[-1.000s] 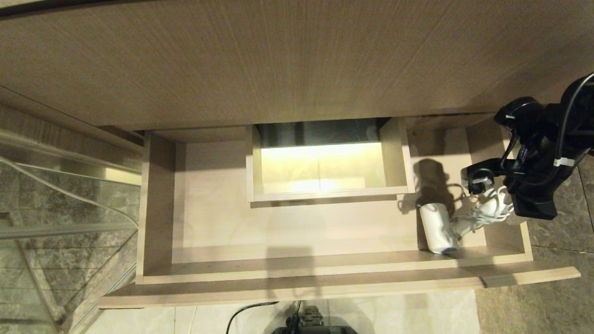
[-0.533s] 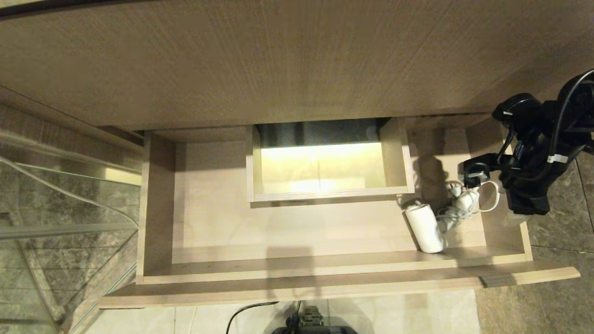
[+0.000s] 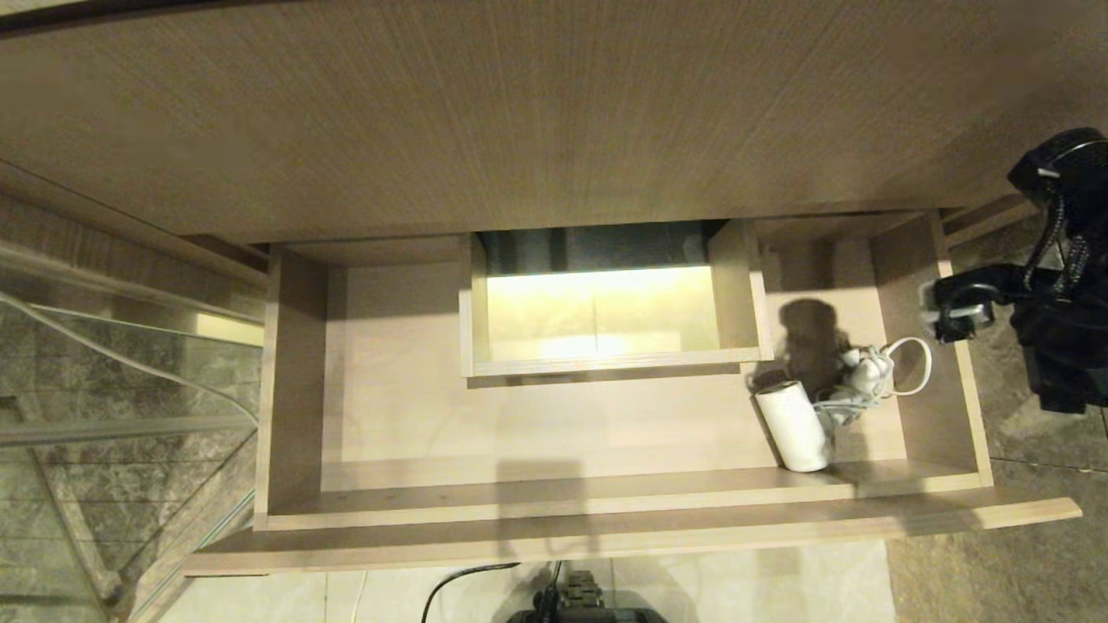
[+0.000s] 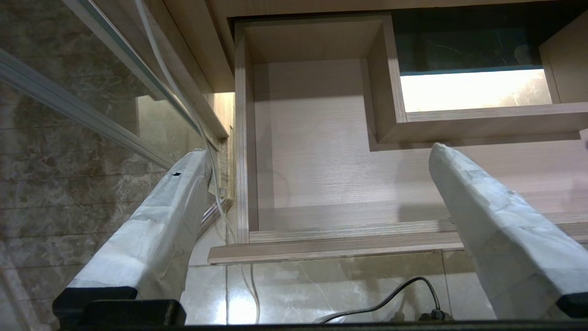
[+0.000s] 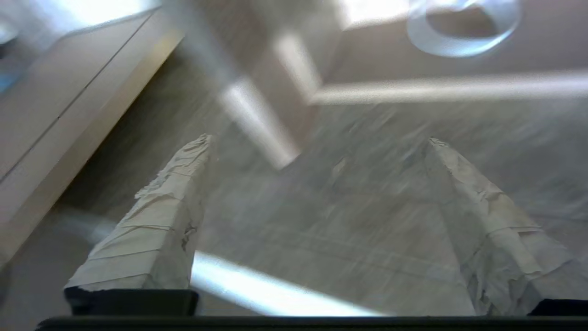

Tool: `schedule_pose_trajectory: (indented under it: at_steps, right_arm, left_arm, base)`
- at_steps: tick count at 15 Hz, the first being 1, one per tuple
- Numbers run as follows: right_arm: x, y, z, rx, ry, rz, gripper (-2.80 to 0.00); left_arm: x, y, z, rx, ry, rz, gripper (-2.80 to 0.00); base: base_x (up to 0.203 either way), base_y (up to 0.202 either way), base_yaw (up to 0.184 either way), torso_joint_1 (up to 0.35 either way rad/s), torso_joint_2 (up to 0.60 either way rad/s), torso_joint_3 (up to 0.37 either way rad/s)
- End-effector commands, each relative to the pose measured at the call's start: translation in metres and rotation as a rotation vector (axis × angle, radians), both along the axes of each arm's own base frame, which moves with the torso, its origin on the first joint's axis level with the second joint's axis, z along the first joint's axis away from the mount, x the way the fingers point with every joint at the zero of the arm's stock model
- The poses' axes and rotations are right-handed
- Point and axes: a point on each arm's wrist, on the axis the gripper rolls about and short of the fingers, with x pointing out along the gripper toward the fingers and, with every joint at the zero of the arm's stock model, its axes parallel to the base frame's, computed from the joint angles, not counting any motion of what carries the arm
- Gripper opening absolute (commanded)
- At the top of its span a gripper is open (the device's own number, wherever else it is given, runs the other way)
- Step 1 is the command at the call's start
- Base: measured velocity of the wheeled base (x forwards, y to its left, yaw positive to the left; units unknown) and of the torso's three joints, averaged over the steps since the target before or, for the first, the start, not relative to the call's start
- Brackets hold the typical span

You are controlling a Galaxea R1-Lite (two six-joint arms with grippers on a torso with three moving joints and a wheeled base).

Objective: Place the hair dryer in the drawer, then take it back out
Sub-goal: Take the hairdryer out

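Note:
The white hair dryer [image 3: 792, 424] lies on the floor of the open drawer [image 3: 554, 502], in its right front corner, barrel towards the front wall. Its white cord [image 3: 870, 374] is bundled just behind it, and a loop of that cord [image 5: 459, 27] shows in the right wrist view. My right gripper [image 3: 943, 313] [image 5: 318, 139] hangs open and empty above the drawer's right wall, clear of the dryer. My left gripper [image 4: 320, 149] is open, held back before the drawer's left front corner with nothing between its fingers.
A boxed cut-out [image 3: 606, 303] fills the drawer's mid-back. The wood-grain countertop [image 3: 519, 112] overhangs the rear. A glass panel [image 3: 104, 415] stands to the left, and a black cable [image 3: 472, 575] lies on the tiled floor below the drawer front.
My right gripper opened and let go of the cord of the hair dryer, which settled a little leftward on the drawer floor. The gripper then drew away to the right, over the drawer's side wall.

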Motion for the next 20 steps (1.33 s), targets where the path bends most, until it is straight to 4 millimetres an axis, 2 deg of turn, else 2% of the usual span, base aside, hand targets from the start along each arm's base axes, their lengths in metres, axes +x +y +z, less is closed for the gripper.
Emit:
schedule_pose_trajectory:
  at_steps: [1, 3, 6, 10, 13, 14, 18, 20]
  right_arm:
    - [-0.039, -0.004, 0.013, -0.004, 0.024, -0.084, 0.0]
    - [-0.059, -0.004, 0.015, 0.021, 0.095, -0.233, 0.0]
    - [-0.079, -0.005, 0.02, -0.064, 0.07, -0.465, 0.0]
    - [-0.095, -0.004, 0.019, -0.041, 0.061, -0.57, 0.0]
    - [-0.084, -0.002, 0.009, -0.049, 0.106, -0.568, 0.0]
    - [-0.073, -0.002, 0.002, -0.051, 0.125, -0.577, -2.8]
    - [-0.023, -0.005, -0.023, -0.042, 0.093, -0.6, -2.8]
    - [-0.007, -0.007, -0.034, -0.048, 0.096, -0.609, -2.8]
  left_arm:
    - [0.004, 0.0, -0.011, -0.002, 0.038, 0.0, 0.0]
    - [0.004, 0.0, -0.011, -0.001, 0.037, 0.0, 0.0]
    - [0.004, 0.0, -0.011, -0.001, 0.038, 0.0, 0.0]
    - [0.004, 0.0, -0.011, -0.002, 0.038, 0.0, 0.0]
    - [0.004, 0.0, -0.011, -0.001, 0.038, 0.0, 0.0]
    - [0.004, 0.0, -0.011, -0.001, 0.038, 0.0, 0.0]
    - [0.004, 0.0, -0.011, -0.001, 0.038, 0.0, 0.0]
    - [0.004, 0.0, -0.011, -0.002, 0.038, 0.0, 0.0]
  base:
    - [0.0, 0.0, 0.0, 0.0, 0.0, 0.0]
    - [0.0, 0.0, 0.0, 0.0, 0.0, 0.0]
    - [0.0, 0.0, 0.0, 0.0, 0.0, 0.0]
    - [0.0, 0.0, 0.0, 0.0, 0.0, 0.0]
    - [0.0, 0.0, 0.0, 0.0, 0.0, 0.0]
    - [0.0, 0.0, 0.0, 0.0, 0.0, 0.0]
    - [0.0, 0.0, 0.0, 0.0, 0.0, 0.0]
    - [0.0, 0.0, 0.0, 0.0, 0.0, 0.0]
